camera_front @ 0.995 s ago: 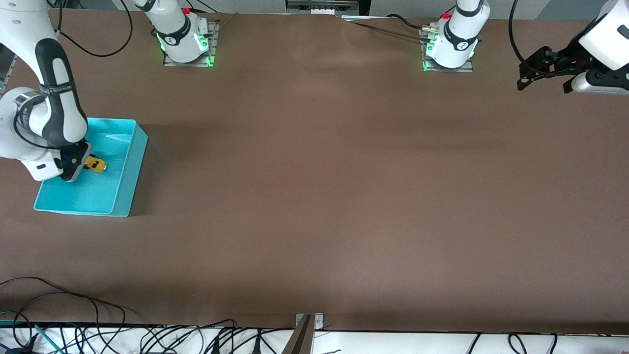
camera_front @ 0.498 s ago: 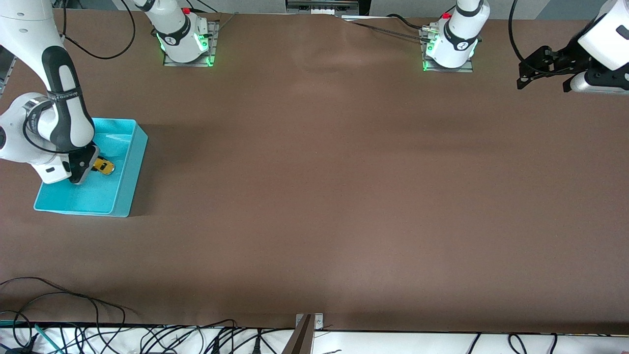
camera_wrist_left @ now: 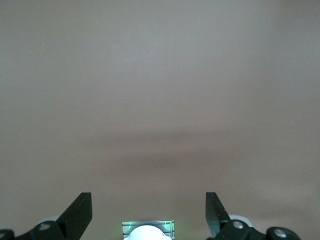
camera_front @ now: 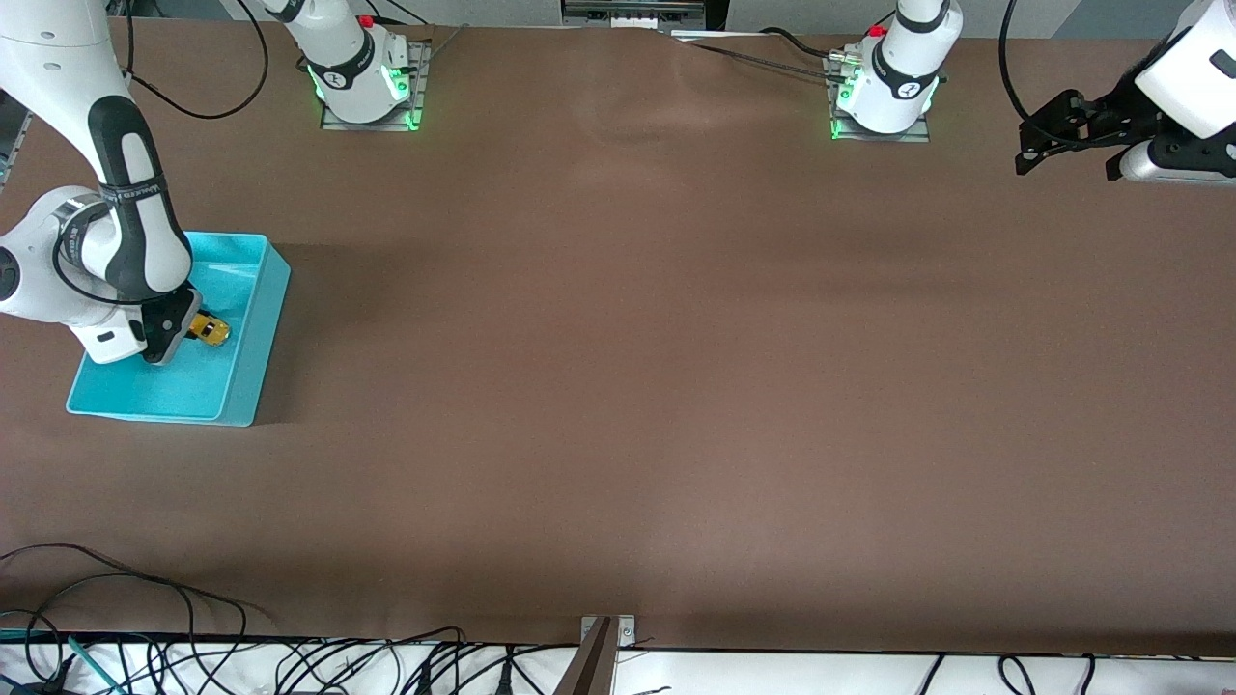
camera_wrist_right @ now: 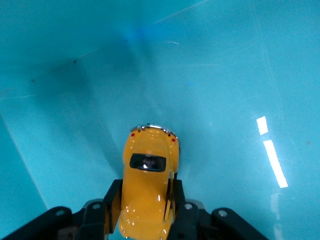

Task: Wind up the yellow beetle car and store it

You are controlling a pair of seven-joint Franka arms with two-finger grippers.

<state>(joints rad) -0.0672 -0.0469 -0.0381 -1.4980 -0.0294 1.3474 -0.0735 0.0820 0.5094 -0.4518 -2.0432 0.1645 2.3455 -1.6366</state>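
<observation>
- While the right gripper (camera_front: 183, 333) hangs low inside the turquoise bin (camera_front: 253, 347), its fingers (camera_wrist_right: 111, 197) are clamped on the sides of the yellow beetle car (camera_front: 209, 329).
- Seen from the right wrist view, the yellow beetle car (camera_wrist_right: 149, 190) points away from the gripper (camera_wrist_right: 144, 210), its rounded roof and small dark window facing up, one end sticking out past the fingertips.
- From these views I cannot tell whether the car's wheels touch the bin floor (camera_wrist_right: 225, 100) or sit just above it.
- Turquoise floor and a sloping wall fill the rest of the right wrist view, with two bright light reflections on the floor.
- The bin sits on the brown worktop (camera_front: 637, 386) at the right arm's end, and the car is in the part of it toward the middle of the worktop, near the wall on that side.
- The left gripper (camera_front: 1072, 135) waits up in the air over the left arm's end of the worktop, well apart from the bin.
- Its fingers (camera_wrist_left: 80, 212) are spread wide with nothing between them; the left wrist view shows bare brown worktop (camera_wrist_left: 160, 100) under the gripper (camera_wrist_left: 148, 212) and a white robot part on its metal mount at the bottom edge.
- Loose black cables (camera_front: 145, 637) lie along the worktop edge nearest the front camera.
</observation>
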